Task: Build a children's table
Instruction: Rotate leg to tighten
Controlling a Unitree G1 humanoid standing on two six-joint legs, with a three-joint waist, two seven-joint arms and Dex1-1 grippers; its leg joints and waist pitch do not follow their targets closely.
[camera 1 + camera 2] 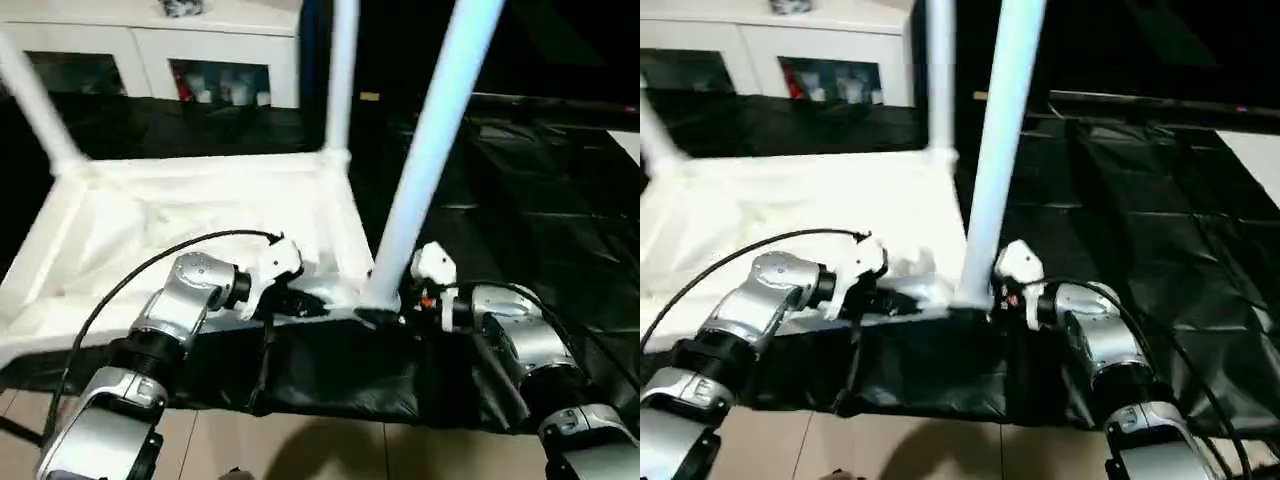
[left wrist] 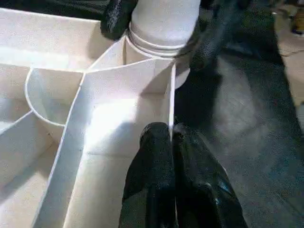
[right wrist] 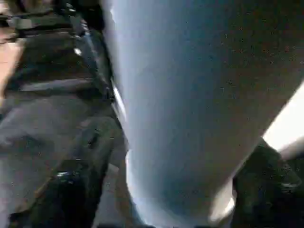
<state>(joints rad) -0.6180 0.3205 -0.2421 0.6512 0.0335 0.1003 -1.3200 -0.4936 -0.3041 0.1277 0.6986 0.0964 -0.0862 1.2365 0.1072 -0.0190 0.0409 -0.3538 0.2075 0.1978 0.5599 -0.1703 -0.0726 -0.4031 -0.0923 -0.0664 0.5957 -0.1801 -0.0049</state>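
The white children's table (image 1: 150, 230) lies upside down on the black-covered work table (image 1: 530, 200). Three of its legs stand up: one at the far left (image 1: 35, 100), one at the far corner (image 1: 340, 70), and a near one (image 1: 430, 140) in the corner socket closest to me. My right gripper (image 1: 388, 308) is closing around the base of that near leg (image 3: 190, 95), one black finger (image 2: 116, 16) on each side. My left gripper (image 2: 172, 137) is shut on the thin upright rim (image 2: 172, 95) of the table's near edge, just left of that socket.
A white cabinet (image 1: 150, 40) with glass doors stands behind the work table. The work table's near edge (image 1: 330, 390) runs just below both grippers, with pale floor (image 1: 300, 445) beneath. A black cable (image 1: 150, 260) arcs over my left forearm.
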